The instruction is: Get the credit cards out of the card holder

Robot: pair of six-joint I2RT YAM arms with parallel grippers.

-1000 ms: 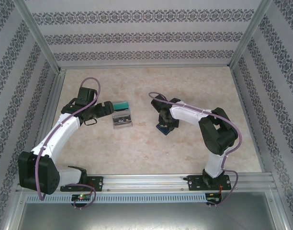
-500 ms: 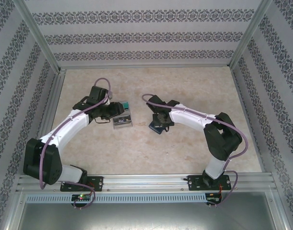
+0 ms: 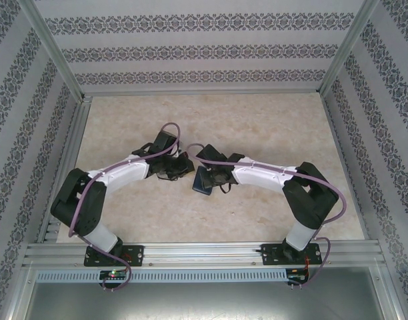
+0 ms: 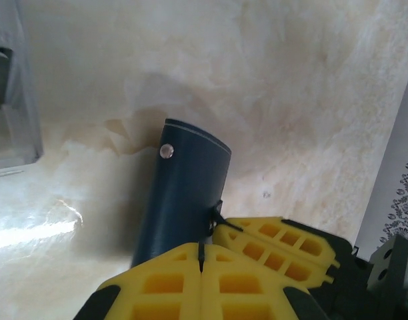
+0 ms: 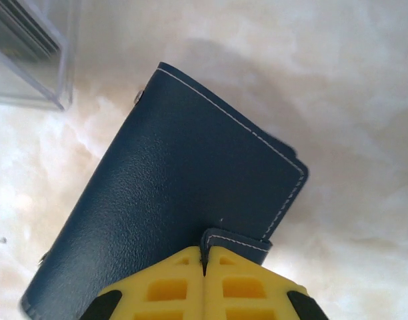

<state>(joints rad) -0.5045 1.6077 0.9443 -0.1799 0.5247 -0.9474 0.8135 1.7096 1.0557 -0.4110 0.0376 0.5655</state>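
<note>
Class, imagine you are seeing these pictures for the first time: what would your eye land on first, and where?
The dark navy card holder, folded shut, in the middle of the table, with the right gripper shut on its side tab. The left gripper is shut close beside it. A clear plastic box lies close by.

Top cam was evenly lit w/ diffuse light from above, only faint shadows on table (image 3: 257,120); sharp, slight wide-angle bend at corners. Left wrist cam had strong glare low-left on table, detail washed out there; card holder (image 4: 184,187) threw soft shadow up-left. Right wrist cam was bright: card holder grain crisp, clear box (image 5: 24,47) blurred, tabletop nearly blown out.
</note>
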